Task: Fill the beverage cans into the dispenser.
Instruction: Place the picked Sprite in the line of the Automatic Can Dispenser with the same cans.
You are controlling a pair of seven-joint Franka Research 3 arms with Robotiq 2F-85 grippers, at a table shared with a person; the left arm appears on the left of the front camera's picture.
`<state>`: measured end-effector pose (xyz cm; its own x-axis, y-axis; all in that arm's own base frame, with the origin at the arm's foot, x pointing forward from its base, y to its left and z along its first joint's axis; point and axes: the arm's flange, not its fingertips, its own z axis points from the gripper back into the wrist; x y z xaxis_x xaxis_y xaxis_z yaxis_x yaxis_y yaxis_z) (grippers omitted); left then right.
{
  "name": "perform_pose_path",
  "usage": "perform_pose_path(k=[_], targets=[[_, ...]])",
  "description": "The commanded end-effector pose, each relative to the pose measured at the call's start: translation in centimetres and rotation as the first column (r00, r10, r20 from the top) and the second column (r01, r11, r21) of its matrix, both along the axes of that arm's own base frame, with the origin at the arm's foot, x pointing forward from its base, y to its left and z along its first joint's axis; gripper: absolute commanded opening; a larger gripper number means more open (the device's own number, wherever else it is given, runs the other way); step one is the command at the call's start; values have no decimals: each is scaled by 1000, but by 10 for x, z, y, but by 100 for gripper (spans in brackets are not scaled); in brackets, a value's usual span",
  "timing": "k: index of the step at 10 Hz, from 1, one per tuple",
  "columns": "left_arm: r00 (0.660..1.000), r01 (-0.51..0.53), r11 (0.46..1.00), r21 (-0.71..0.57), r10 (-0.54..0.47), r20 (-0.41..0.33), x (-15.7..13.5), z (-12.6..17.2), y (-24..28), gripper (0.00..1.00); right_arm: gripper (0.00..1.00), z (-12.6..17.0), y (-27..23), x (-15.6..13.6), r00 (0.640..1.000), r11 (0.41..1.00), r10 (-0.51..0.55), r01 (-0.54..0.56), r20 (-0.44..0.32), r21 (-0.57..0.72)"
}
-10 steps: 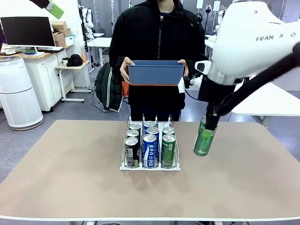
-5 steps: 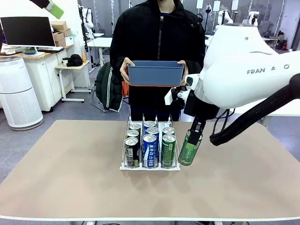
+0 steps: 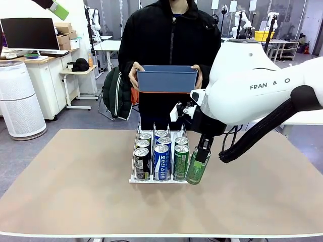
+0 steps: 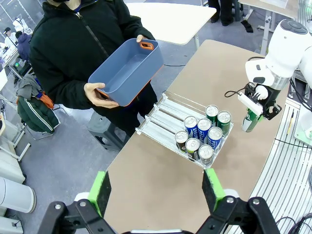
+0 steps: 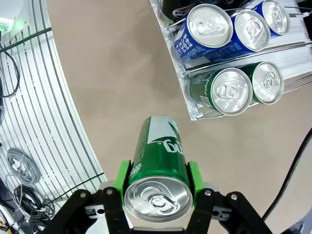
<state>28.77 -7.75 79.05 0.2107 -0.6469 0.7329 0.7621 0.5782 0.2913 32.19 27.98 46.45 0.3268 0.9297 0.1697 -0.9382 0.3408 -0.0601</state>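
Eight beverage cans (image 3: 161,154) stand in the dispenser (image 3: 161,179), two in the right lane and three in each of the others, at the middle of the surface (image 3: 75,186). Just beside the dispenser's right front corner, a green can (image 3: 197,170) hangs tilted, the right gripper (image 3: 201,160) jaws clamped on it. High above the dispenser, the left gripper (image 4: 158,187) has its jaws apart. Beyond the dispenser, a person holds a blue tub (image 3: 167,79).

The right gripper (image 3: 200,160) points down with jaws clamped, while the left gripper (image 4: 157,190) hangs high, jaws spread.
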Motion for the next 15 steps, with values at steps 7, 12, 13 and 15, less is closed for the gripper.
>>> perform_pose_path(k=[7,12,13,15], targets=[[1000,10,1000,-5,-10,-8,0,-1,1,100,58,0,11,8,995,999,-34,31,90,30],[1000,10,1000,-5,-10,-8,0,-1,1,100,58,-16,31,31,989,995,-83,75,120,67],[1000,10,1000,-5,-10,-8,0,-1,1,100,58,-22,34,40,988,995,-91,84,127,60],[1000,10,1000,-5,-10,-8,0,-1,1,100,58,-29,38,56,980,992,-125,117,157,56]])
